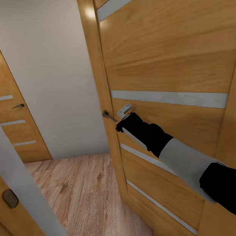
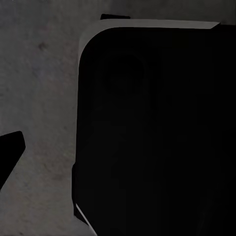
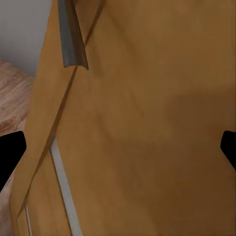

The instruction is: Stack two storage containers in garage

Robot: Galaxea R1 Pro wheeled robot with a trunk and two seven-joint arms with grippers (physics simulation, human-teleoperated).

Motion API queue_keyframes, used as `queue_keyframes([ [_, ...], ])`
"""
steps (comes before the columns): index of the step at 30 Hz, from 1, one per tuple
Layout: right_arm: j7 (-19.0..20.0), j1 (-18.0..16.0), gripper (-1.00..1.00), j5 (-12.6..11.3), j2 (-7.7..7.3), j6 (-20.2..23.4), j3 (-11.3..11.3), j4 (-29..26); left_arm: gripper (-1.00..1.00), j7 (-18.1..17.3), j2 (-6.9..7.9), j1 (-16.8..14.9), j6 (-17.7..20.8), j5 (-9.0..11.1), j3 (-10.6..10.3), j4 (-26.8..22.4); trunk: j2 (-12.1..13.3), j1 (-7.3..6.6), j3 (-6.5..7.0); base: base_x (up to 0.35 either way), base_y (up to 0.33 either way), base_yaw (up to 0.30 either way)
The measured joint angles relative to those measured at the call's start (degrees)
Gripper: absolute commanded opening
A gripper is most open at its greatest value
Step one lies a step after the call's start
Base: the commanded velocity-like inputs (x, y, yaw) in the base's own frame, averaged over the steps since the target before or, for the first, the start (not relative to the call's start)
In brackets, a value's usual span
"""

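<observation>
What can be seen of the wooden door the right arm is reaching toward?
The door is honey-coloured wood with horizontal pale inlay strips, standing ajar, its edge turned toward the camera. A dark metal lever handle projects near that edge. The right gripper sits against the door face just beside the handle; its wrist view shows fingertips spread wide at the picture's sides, holding nothing. Light wood plank flooring lies beyond.

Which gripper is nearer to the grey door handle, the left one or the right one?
Right. The right gripper is up against the wooden door, just beside the door handle. The left gripper is somewhere away from it, over a dark surface.
</observation>
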Motion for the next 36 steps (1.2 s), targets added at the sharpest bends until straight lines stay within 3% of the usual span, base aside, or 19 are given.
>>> queue_keyframes([
  [5,0.09,0.01,1.0,-0.75,0.0,-0.1,0.01,0.02,1.0,0.0,0.0,0.0,0.0,-0.05,0.0,0.0,0.0,-0.03,0.0,0.146,0.0,0.0],
  [13,-0.59,0.0,1.0,0.42,0.0,0.01,0.03,0.17,1.0,0.0,0.0,0.0,0.0,-0.07,-0.02,0.0,0.0,-0.02,0.0,0.273,0.0,0.0],
  [26,-0.97,-0.05,1.0,0.63,0.0,0.01,0.05,0.67,1.0,0.0,0.0,0.0,0.0,-0.03,0.0,0.0,0.0,-0.01,0.0,0.045,0.0,0.0],
  [36,-1.52,-0.04,1.0,1.18,0.0,-0.02,0.03,1.19,1.0,0.0,0.0,0.0,-0.02,-0.07,-0.07,0.0,0.0,-0.03,0.0,0.277,0.0,0.0],
])
